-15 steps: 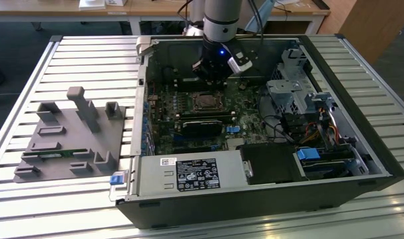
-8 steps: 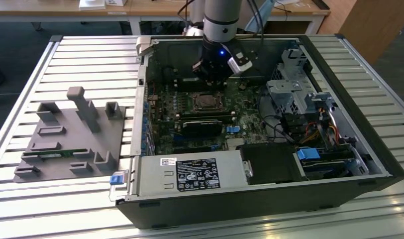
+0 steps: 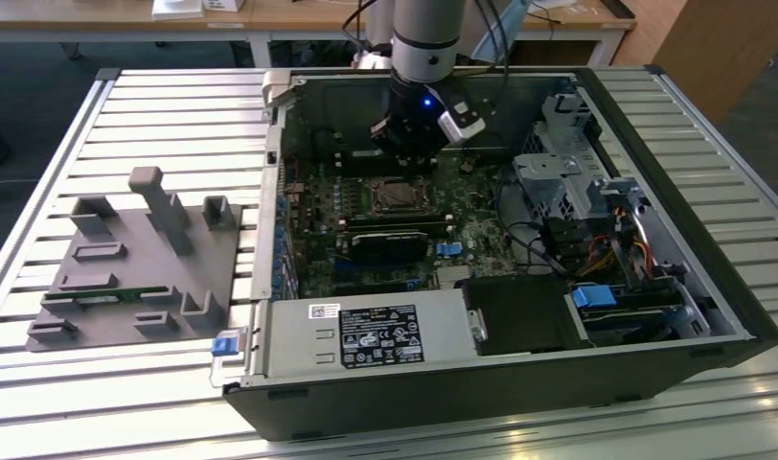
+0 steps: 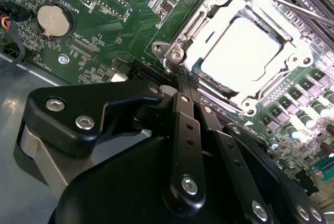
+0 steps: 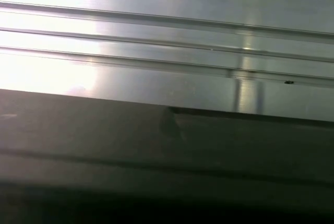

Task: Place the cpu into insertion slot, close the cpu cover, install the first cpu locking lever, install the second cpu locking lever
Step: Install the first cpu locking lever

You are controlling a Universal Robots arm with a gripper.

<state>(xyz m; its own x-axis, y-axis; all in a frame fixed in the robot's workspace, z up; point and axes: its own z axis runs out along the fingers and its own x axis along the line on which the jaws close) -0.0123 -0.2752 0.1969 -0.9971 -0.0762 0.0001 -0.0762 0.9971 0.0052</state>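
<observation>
The cpu, with a bright silvery top, lies in the insertion slot on the green motherboard. The cpu cover, a grey metal frame, lies flat around the chip, whose top shows through its window. A thin locking lever rod runs along one side of the socket. In the second wrist view my gripper is shut, its black fingers pressed together with the tips at the socket's corner. In the exterior view the gripper hangs just behind the socket, inside the open computer case.
A black graphics card sits in front of the socket. A power supply sits at the front and a drive cage at the exterior view's right. A grey fixture block rests on the slatted table. A coin battery sits on the board.
</observation>
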